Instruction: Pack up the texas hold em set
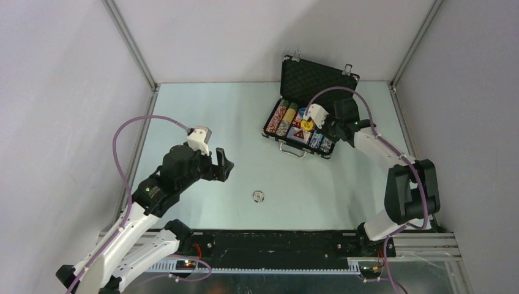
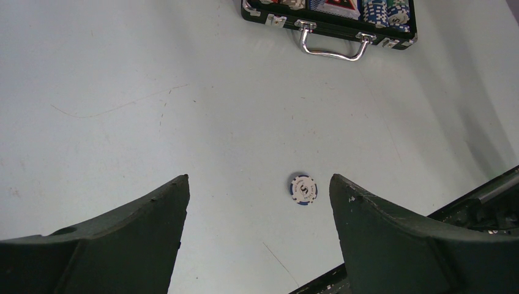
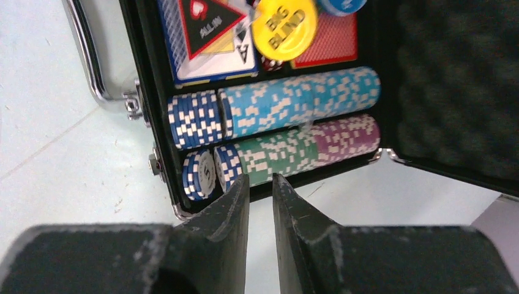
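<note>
My left jaws stand wide and hold nothing. One loose blue-and-white chip (image 2: 303,189) lies flat on the table (image 2: 122,92) ahead of them. In the left wrist view it sits in the gap between the two tips, closer to the right-hand one, and touches neither. From above, that chip (image 1: 257,196) lies alone in front of the case (image 1: 318,76), well apart from it. Farther on is the silver handle (image 2: 333,49), lying flat on the table along the near wall of the case.

My right jaws are only narrowly parted, with nothing between them. Their tips hang just over the case's outer wall, at the end of the green chip row (image 3: 275,156). Just beside that spot one blue-and-white chip (image 3: 202,174) faces outward, next to a short stack of the same kind. Purple chips (image 3: 346,138) finish the row. In the next row dark blue chips (image 3: 193,119) are followed by pale blue ones (image 3: 294,98). Beyond the rows a dark triangular "ALL IN" piece (image 3: 211,27) rests on a card deck. Beside it the yellow "BIG BLIND" disc (image 3: 284,24) partly covers a red-backed deck (image 3: 330,43), and the edge of a blue disc (image 3: 339,5) shows past that. The foam-lined lid (image 3: 459,79) stands open at the back.
</note>
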Controlling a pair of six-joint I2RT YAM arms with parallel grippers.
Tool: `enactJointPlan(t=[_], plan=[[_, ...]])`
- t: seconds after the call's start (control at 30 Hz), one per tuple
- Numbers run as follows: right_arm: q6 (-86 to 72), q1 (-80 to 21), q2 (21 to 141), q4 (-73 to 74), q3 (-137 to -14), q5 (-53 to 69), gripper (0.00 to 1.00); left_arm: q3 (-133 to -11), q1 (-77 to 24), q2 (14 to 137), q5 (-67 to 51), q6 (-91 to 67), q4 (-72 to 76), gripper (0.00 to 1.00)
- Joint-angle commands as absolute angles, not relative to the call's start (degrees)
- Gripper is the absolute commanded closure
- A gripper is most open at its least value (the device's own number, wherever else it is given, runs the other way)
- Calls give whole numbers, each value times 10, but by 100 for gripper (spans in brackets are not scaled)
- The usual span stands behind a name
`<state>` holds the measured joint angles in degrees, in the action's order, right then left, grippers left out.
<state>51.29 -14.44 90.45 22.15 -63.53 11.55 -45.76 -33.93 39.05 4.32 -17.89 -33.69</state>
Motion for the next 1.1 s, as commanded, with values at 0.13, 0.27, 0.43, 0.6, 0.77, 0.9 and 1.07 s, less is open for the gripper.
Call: enactJointPlan(t=[0.13, 0.27, 0.43, 0.6, 0.77, 0.9, 1.07], plan=[[384, -139, 818, 143, -647, 184, 75, -454, -337, 385, 48, -165, -327, 11], [272, -155, 767, 41, -605, 203, 71, -454, -337, 384, 53, -165, -328, 11], [152, -284, 709, -8, -557, 71, 56, -454, -336, 380, 85, -168, -332, 10], [7, -439, 700, 70, -574, -126, 51, -457, -327, 374, 128, -176, -343, 8], [-173, -520, 722, 174, -583, -147, 41, -460, -306, 371, 177, -189, -361, 2], [-308, -566, 763, 235, -582, -238, 31, -463, -301, 367, 229, -201, -374, 0], [-391, -606, 839, 285, -613, -257, 26, -464, -296, 367, 251, -208, -379, 0]])
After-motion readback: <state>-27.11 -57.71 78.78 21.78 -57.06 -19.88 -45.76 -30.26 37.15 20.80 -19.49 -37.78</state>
